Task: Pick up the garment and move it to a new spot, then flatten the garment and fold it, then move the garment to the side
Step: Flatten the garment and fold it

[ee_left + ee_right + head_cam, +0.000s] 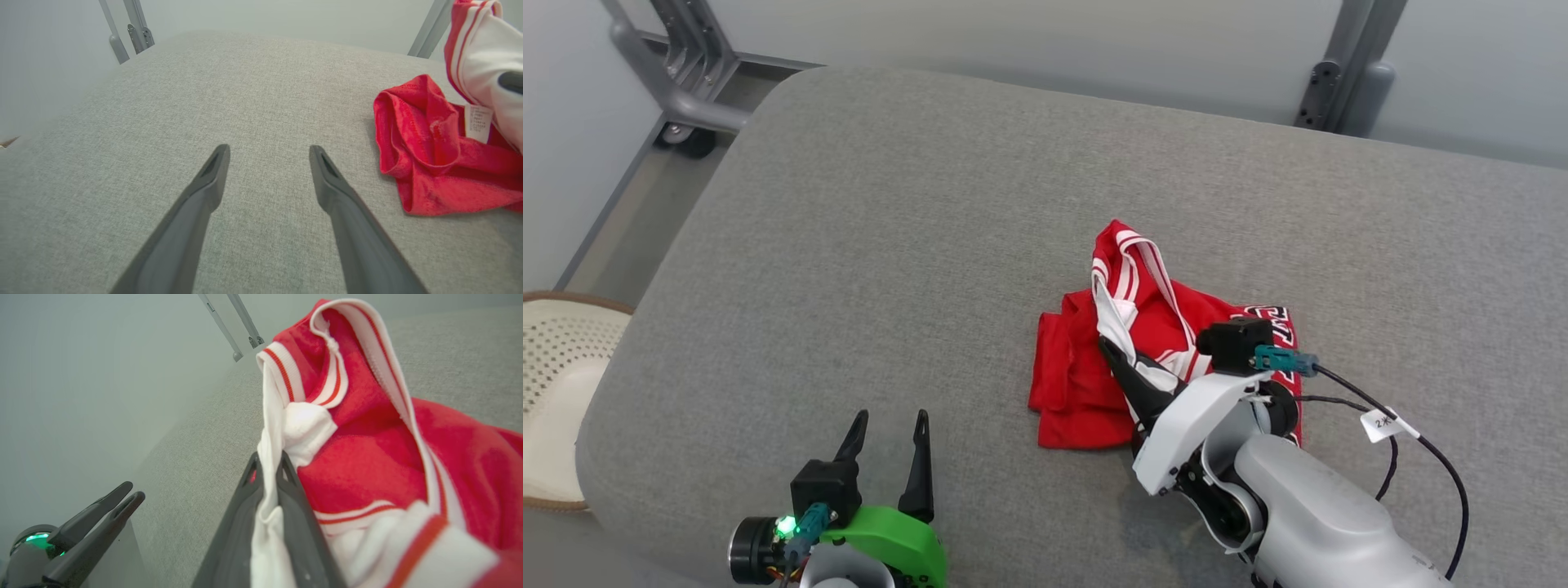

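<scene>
The garment [1094, 367] is a crumpled red jersey with white and red striped trim, lying in a heap right of the middle of the grey cushioned surface [890, 245]. My right gripper [1112, 349] is shut on a white strip of its trim, and the right wrist view has the two fingers pinching that white cloth [267, 473] with the red garment [367, 457] bunched to the right. My left gripper [889, 425] stands open near the front edge, well left of the heap. Between its fingers [214, 171] lies bare grey fabric, with the garment [429, 163] at the right.
A woven cream basket [556, 384] sits beyond the surface's left edge. Grey metal frame legs with a caster [682, 98] stand at the back left, another post [1339, 73] at the back right. A black cable [1421, 449] loops off my right wrist.
</scene>
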